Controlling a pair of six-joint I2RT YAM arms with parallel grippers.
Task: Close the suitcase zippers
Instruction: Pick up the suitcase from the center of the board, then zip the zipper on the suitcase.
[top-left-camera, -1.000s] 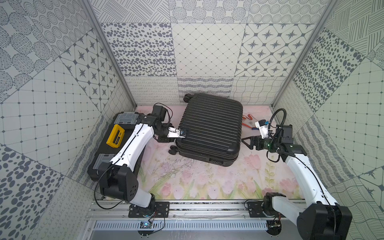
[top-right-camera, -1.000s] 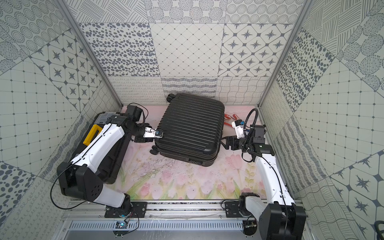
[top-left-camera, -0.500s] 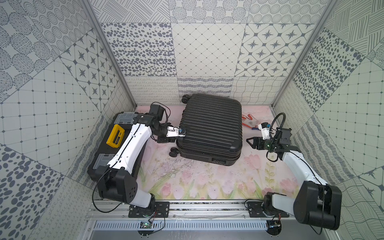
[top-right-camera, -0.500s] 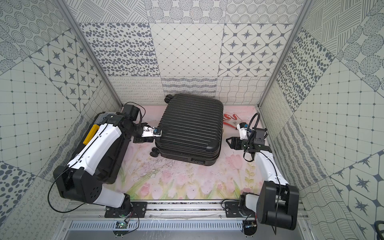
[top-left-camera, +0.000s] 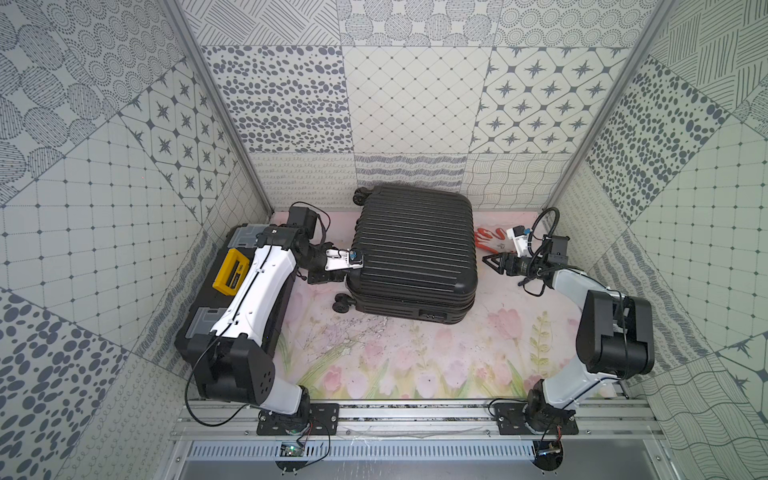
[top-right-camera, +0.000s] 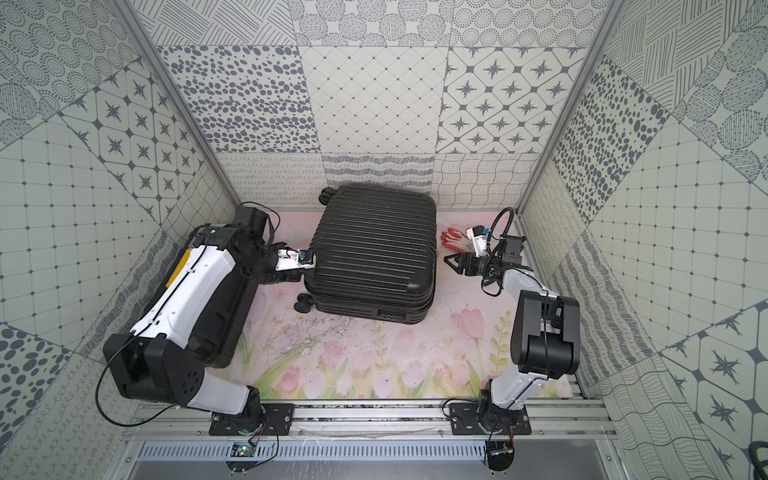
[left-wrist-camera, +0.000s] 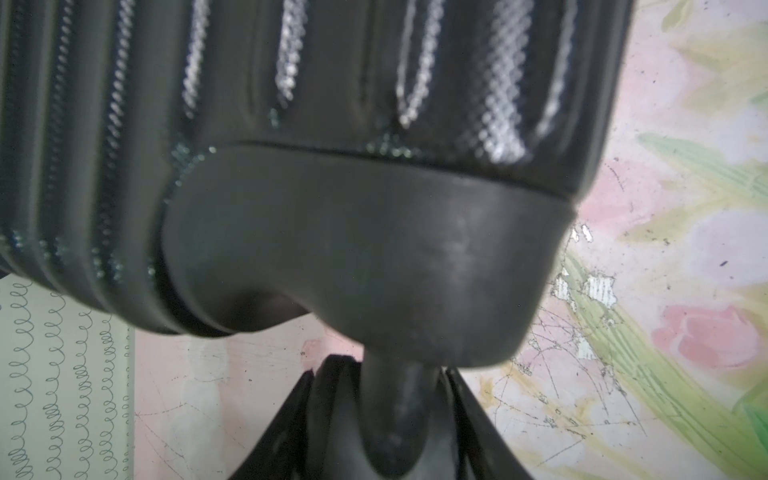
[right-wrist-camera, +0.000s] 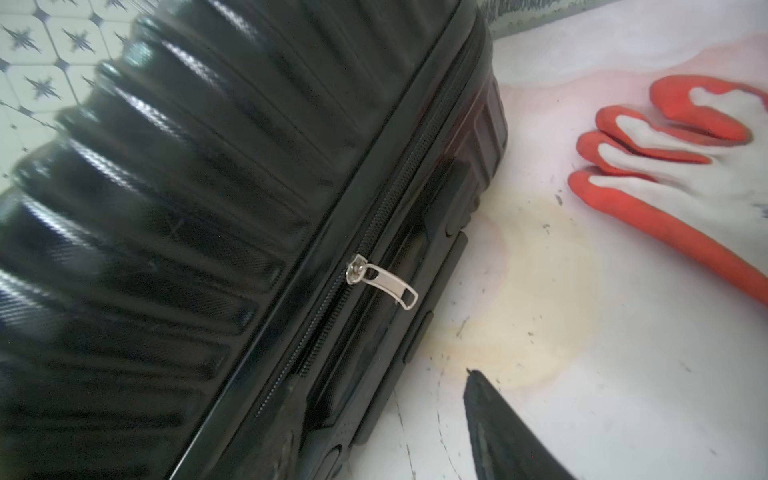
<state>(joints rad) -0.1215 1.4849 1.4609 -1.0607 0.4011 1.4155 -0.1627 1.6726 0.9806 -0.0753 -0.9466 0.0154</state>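
The black ribbed suitcase (top-left-camera: 413, 253) (top-right-camera: 374, 253) lies flat at the back centre, its shell halves together. My left gripper (top-left-camera: 348, 277) (top-right-camera: 302, 277) (left-wrist-camera: 382, 374) is at its left side, shut on a wheel (left-wrist-camera: 390, 415) under the corner housing (left-wrist-camera: 365, 257). Right of the case and apart from it, my right gripper (top-left-camera: 492, 262) (top-right-camera: 455, 262) stands open and holds nothing. In the right wrist view the zipper track (right-wrist-camera: 374, 232) runs along the side seam, with a silver pull (right-wrist-camera: 382, 284) partway along it. One finger (right-wrist-camera: 498, 428) shows above the mat.
A black toolbox (top-left-camera: 208, 328) with a yellow handle (top-left-camera: 230, 270) lies along the left wall under my left arm. A red-and-white glove (top-left-camera: 490, 239) (right-wrist-camera: 665, 166) lies on the floral mat (top-left-camera: 415, 357) behind the right gripper. Tiled walls close in on three sides.
The suitcase has turned a little squarer, with the left gripper still on its wheel. The right arm has folded back, its gripper shifting slightly toward the back wall, and its jaws have narrowed somewhat.
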